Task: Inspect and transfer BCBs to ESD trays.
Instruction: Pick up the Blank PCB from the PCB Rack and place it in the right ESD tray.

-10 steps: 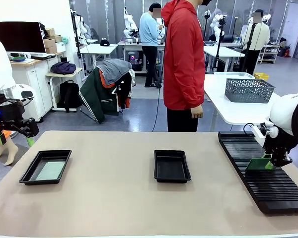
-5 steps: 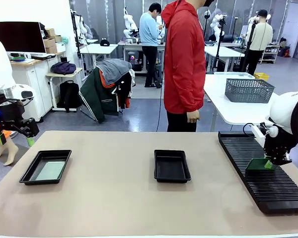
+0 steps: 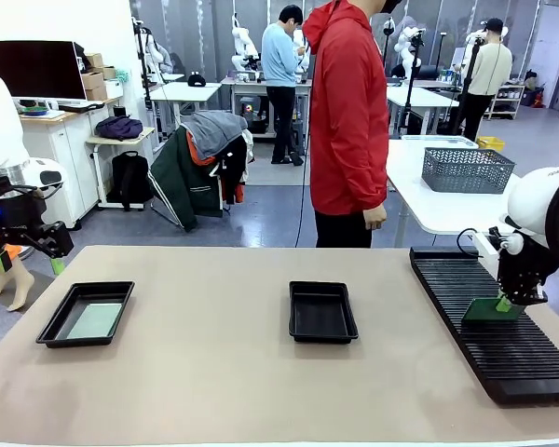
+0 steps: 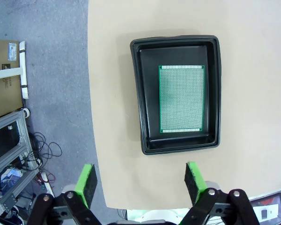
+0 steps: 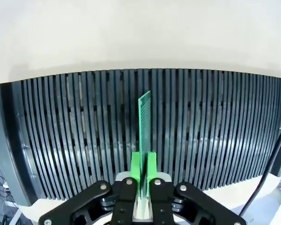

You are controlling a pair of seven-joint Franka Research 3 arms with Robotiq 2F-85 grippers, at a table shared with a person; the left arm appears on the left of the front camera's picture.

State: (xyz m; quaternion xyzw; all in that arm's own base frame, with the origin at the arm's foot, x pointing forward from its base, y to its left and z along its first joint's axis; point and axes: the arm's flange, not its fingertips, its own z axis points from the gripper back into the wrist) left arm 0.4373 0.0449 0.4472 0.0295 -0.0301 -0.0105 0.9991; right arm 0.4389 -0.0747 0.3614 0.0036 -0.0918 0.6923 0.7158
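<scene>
Right gripper (image 5: 144, 166) clamped on green board (image 5: 144, 117), which stands on edge at the slotted black rack (image 5: 61, 140). Left gripper (image 4: 140, 180) jaws wide apart, holding nothing, beside left tray (image 4: 136, 93) containing second board (image 4: 181, 99). Middle tray (image 3: 323, 337) mid-table; person (image 3: 347, 121) stands beyond it.

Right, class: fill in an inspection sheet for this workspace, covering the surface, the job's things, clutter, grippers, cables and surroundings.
Surface: beige table, bare between the items.
Job's things: left tray holds one green board lying flat; middle tray holds nothing; second board stands on edge at the black slotted rack.
Clutter: nothing seen.
Grippers: left gripper open, raised off the table's left edge, facing the left tray; right gripper shut on the second board.
Cables: black cable beside the right arm; loose cables on the floor.
Surroundings: person in a red jacket at the far side; wire basket on a white table behind.
</scene>
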